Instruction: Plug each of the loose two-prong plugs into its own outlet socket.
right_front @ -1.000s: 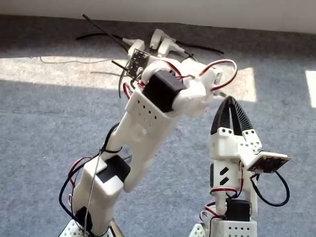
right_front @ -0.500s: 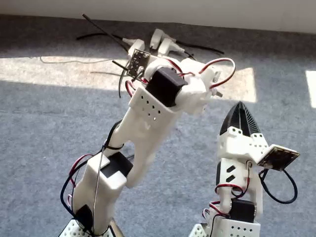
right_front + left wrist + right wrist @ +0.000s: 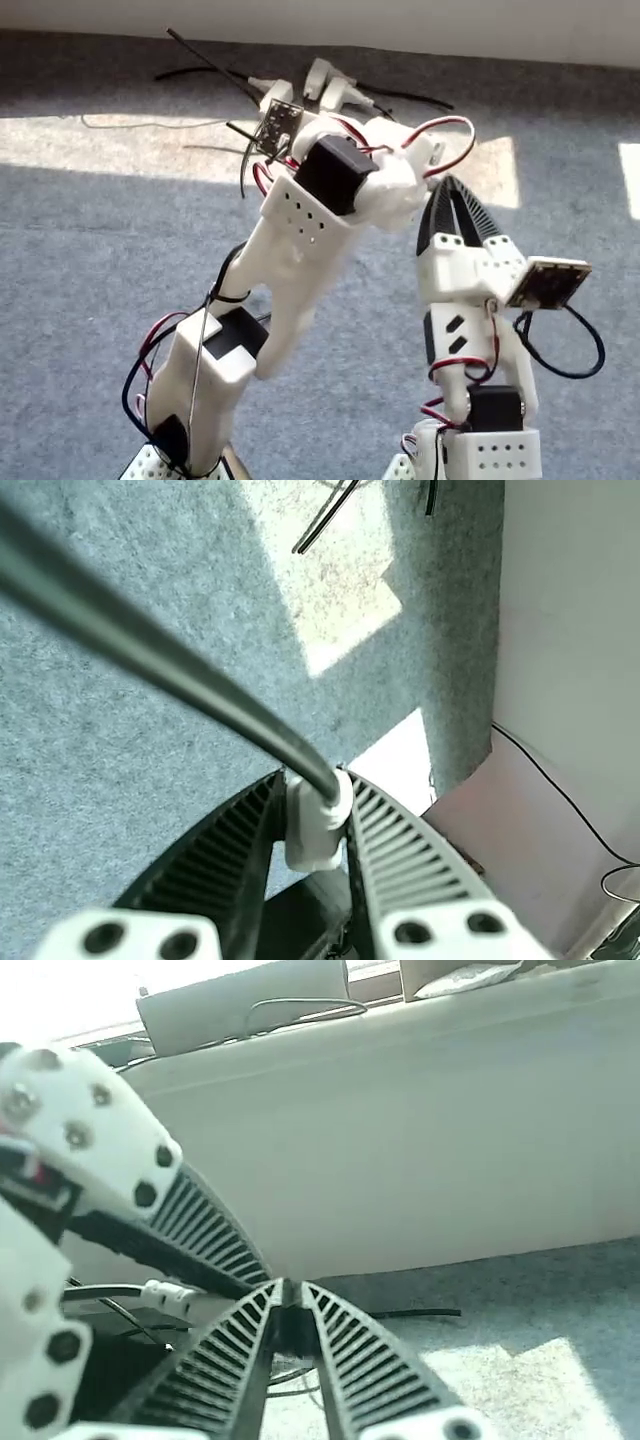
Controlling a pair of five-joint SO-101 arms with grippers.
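Note:
My left gripper (image 3: 316, 785) is shut on a small white two-prong plug (image 3: 315, 832). The plug's black cable (image 3: 150, 645) runs away over the grey carpet. In the right wrist view the same plug (image 3: 168, 1298) sits under the left arm's ribbed black finger (image 3: 195, 1235). Close beside it, my right gripper (image 3: 290, 1298) has its tips together and holds nothing. From above, the right gripper (image 3: 451, 186) points upward just right of the left arm's wrist (image 3: 350, 190). Three white plug-like pieces (image 3: 330, 85) lie at the far side of the carpet.
Black cables (image 3: 200, 60) and a thin white wire (image 3: 130, 124) trail across the far carpet, near a pale wall (image 3: 400, 20). A sunlit band (image 3: 110, 145) crosses the floor. The left arm's long white body (image 3: 270, 290) spans the middle of the high view.
The right gripper swung to the right, then back left and higher, and now sits closer to the left arm's wrist. Its fingers stayed shut. The left arm shifted only slightly.

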